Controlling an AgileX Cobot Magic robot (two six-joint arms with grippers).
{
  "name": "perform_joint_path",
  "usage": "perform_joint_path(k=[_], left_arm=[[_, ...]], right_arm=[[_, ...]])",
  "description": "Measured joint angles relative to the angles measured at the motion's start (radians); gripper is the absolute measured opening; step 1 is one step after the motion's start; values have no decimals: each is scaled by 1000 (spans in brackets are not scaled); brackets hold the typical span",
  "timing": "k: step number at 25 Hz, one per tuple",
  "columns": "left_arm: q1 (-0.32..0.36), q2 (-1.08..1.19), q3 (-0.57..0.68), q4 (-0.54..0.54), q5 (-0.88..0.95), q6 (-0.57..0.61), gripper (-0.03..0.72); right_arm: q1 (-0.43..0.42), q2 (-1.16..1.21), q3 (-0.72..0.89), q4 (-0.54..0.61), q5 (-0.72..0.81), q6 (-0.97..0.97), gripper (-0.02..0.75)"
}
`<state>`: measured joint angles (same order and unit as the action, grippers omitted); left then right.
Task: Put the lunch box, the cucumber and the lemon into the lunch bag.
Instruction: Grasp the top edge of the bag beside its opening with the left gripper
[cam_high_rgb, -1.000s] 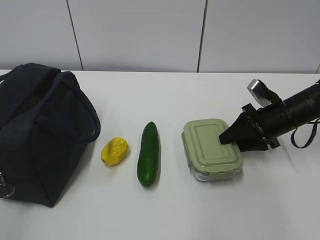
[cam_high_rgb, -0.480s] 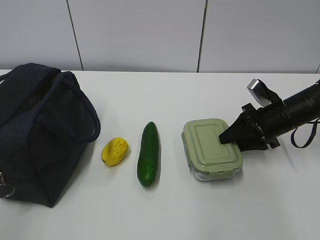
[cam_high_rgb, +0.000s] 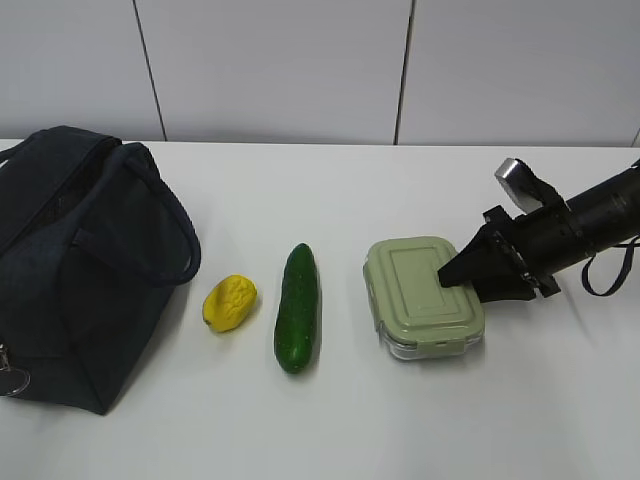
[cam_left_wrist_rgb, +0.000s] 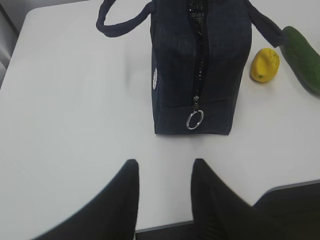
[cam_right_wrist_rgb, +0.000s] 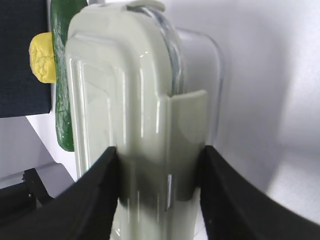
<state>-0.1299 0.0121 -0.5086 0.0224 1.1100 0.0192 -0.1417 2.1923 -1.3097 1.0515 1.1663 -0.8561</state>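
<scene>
Right now the right gripper (cam_high_rgb: 462, 276) is clamped across the lunch box (cam_high_rgb: 423, 297) at its right end, one finger (cam_right_wrist_rgb: 95, 200) on the green lid side and the other on the clear base side, as the right wrist view shows. The box sits flat on the table (cam_high_rgb: 300, 430) at centre right of the exterior view, not yet lifted. It looks stiff and smooth, likely slippery plastic, so a grip across the lid and base near the side clip seems sound, though holding one end may let it tip. The cucumber (cam_high_rgb: 296, 306) lies in the middle, the lemon (cam_high_rgb: 229, 302) just left of it, both apart from the lunch bag (cam_high_rgb: 80, 265) at far left. The left gripper (cam_left_wrist_rgb: 164, 172) hangs with its fingers apart and empty, in front of the bag's zip end.
</scene>
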Motion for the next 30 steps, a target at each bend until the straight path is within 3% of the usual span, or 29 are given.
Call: perform_joint_path(k=[30], left_arm=[[0, 0, 0, -44, 0, 0, 238]], right_arm=[[0, -37, 0, -1, -19, 33, 354]])
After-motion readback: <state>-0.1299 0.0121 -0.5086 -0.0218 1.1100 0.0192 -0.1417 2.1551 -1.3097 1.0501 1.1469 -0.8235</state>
